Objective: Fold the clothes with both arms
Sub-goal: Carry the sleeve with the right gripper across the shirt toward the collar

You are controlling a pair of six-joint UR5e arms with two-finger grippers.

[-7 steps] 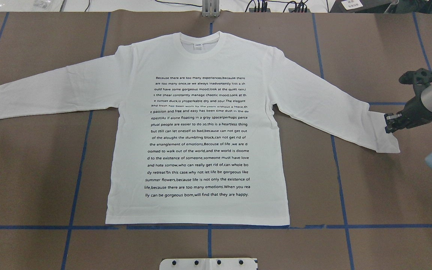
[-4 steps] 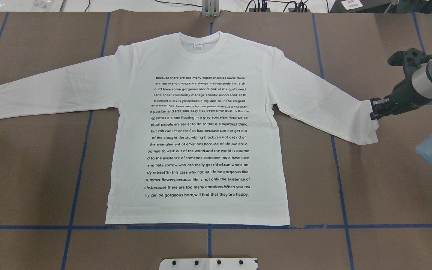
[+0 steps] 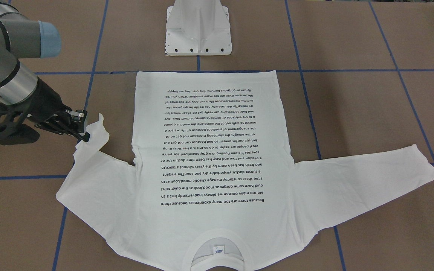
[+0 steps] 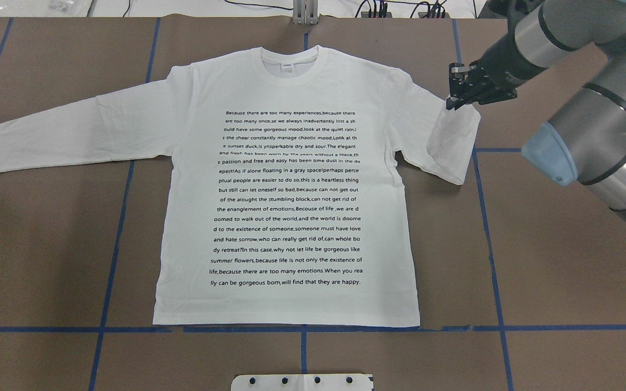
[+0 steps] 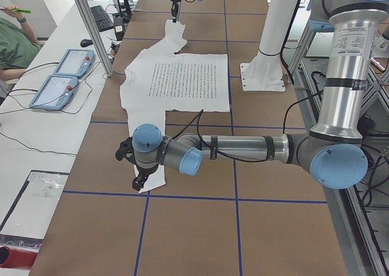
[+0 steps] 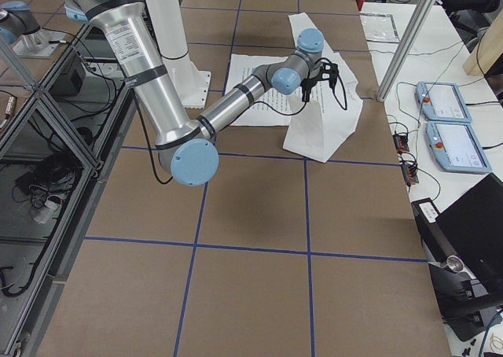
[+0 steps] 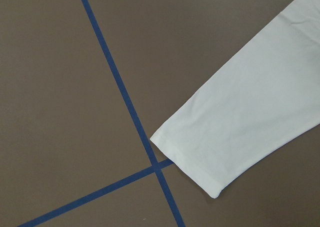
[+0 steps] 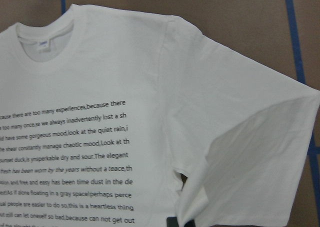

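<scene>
Shirt (image 4: pixel 286 195): white, long-sleeved, lying print side up on the brown surface (image 4: pixel 563 271). The body is flat and smooth. The hem lies along a blue tape line (image 4: pixel 302 328) on the side nearest the white pedestal base (image 3: pixel 198 30). The collar (image 4: pixel 291 73) points away from the base.

Right sleeve (image 4: pixel 449 141): raised off the surface and doubled back toward the shoulder. The lower half hangs in a loose fold that casts a shadow on the fabric beneath it.

Right end effector (image 4: pixel 452 100): fingers closed narrowly on the cuff end of the right sleeve, which it holds above the surface just outside the shoulder seam.

Left sleeve (image 4: pixel 74 133): stretched out straight and flat. Its cuff (image 7: pixel 190 152) rests on the surface, with one corner just beside a crossing of two tape lines.

Left end effector (image 5: pixel 140 183): seen only in the side view, positioned at the left cuff. Whether its fingers are apart or closed cannot be told, but it does not touch the fabric.
</scene>
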